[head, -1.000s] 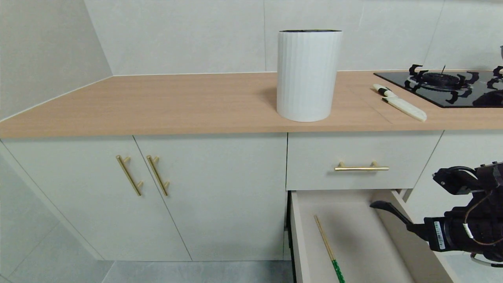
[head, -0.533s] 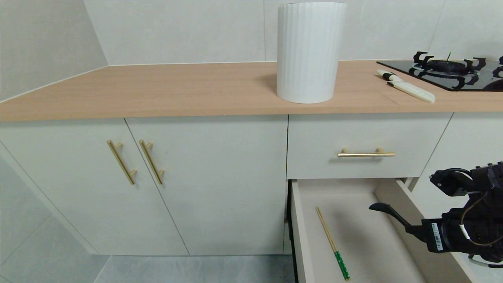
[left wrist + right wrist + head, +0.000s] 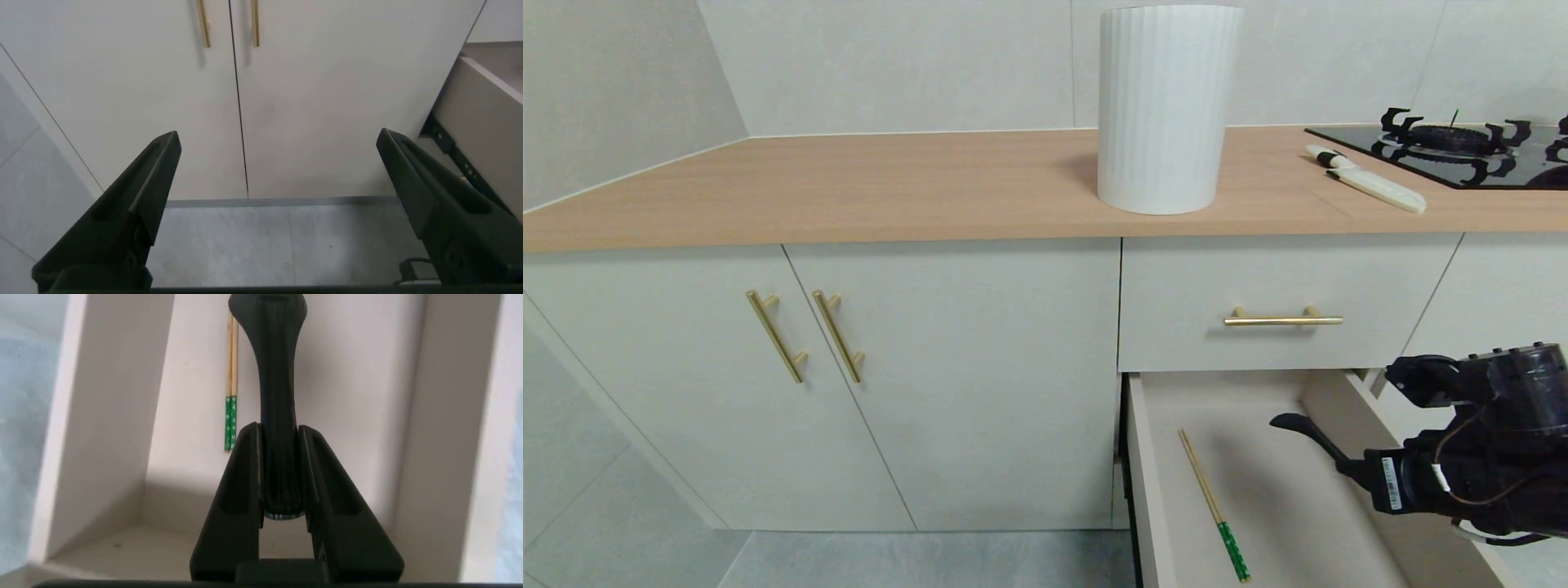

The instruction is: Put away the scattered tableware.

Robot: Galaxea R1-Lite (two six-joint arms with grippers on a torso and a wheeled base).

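Cupboard fronts come first on the left: two pale cabinet doors (image 3: 849, 367) with slanting gold bar handles (image 3: 776, 336). The left gripper (image 3: 276, 147) hangs low before them, above the grey floor tiles (image 3: 270, 245). Its fingers (image 3: 139, 196) are spread wide and hold nothing; I judge it is parked out of the way, since the work lies on the other side. Above runs the wooden counter (image 3: 890, 180), with a tall white ribbed cylinder (image 3: 1164, 114) upright near its front edge. Below that, the closed upper drawer (image 3: 1282, 273) sits over the open lower drawer (image 3: 1141, 457), which is pulled out to take the tableware. A pair of wooden chopsticks with green ends (image 3: 1213, 514) lies flat and lengthwise on its floor, near the left wall. Just right of them, over the drawer's inside, the right gripper (image 3: 279, 441) has its fingers clamped on the handle end of a black long-handled spoon (image 3: 1308, 435). The bowl leads toward the drawer's back, and the spoon appears to be in the air, not on the drawer floor. Gripping it so far back should keep the fingers clear of the walls on the way down, so the step in hand seems to be laying it beside the chopsticks. Farther right on the counter, a cream-coloured knife (image 3: 1372, 188) lies flat near the black gas hob (image 3: 1445, 151), not yet put away.
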